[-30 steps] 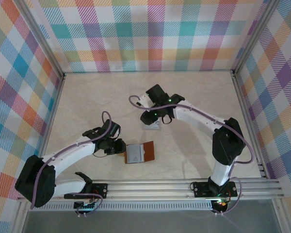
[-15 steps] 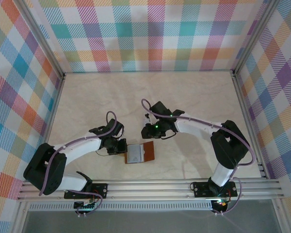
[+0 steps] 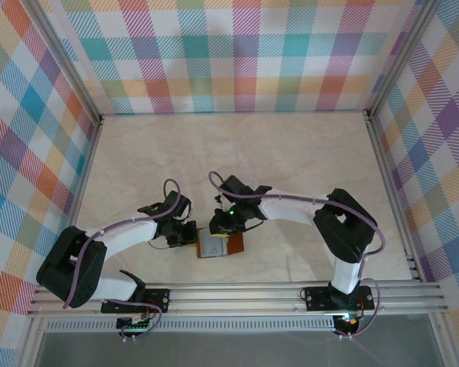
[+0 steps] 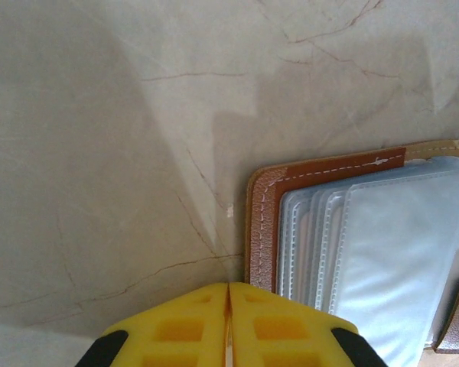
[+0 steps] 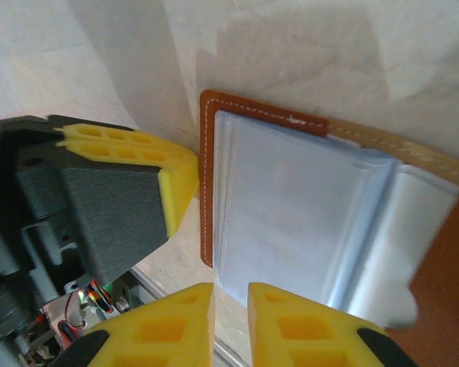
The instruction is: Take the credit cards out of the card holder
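Card holder (image 3: 220, 245) is seen lying open and flat on the counter (image 3: 306, 160), near the front edge, between the two arms. In the top view its left half is seen as grey-blue pockets and its right half as bare reddish-brown leather.

In the left wrist view the leather border (image 4: 262, 222) is grained, with a rounded corner and a line of pale stitching. Several clear grey-blue sleeves (image 4: 382, 245) are stacked inside it, each edge stepped slightly from the last. Whether cards sit in the sleeves cannot be told.

Left hand (image 4: 228, 287): yellow fingers are pressed together with no gap and nothing between them. The tips are placed low on the counter, just beside the holder's left edge.

Right hand (image 5: 231, 294): fingers are parted by a narrow gap only, and nothing is seen clamped. It is held over the holder's left half, at the sleeve edge, close to the left hand's fingers (image 5: 176, 180).
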Tool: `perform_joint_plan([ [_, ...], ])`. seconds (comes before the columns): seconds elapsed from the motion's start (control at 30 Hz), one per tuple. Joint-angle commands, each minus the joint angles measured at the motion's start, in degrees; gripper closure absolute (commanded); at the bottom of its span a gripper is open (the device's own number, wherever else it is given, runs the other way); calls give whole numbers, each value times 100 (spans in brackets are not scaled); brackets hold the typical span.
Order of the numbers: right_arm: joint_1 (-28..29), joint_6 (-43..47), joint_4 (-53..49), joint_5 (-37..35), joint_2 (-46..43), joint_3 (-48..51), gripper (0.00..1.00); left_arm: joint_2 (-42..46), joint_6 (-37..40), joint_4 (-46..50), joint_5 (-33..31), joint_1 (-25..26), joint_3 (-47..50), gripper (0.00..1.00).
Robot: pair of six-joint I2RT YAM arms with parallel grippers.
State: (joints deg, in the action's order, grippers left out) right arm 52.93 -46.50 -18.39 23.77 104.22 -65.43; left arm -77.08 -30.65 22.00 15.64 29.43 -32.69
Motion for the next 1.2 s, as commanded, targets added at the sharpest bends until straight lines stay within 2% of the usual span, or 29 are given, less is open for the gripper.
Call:
perform_joint_plan([
  [0.0,200,-340,158,129,267,-260,80,15,-55,87,144,-51,257,90],
  [0.3,454,-487,5,-92,681,-505,80,29,-20,77,197,-51,315,90],
  [1.17,780,-222,-3375,-2378,999,-1792,37,346,32,245,216,-51,367,89],
])
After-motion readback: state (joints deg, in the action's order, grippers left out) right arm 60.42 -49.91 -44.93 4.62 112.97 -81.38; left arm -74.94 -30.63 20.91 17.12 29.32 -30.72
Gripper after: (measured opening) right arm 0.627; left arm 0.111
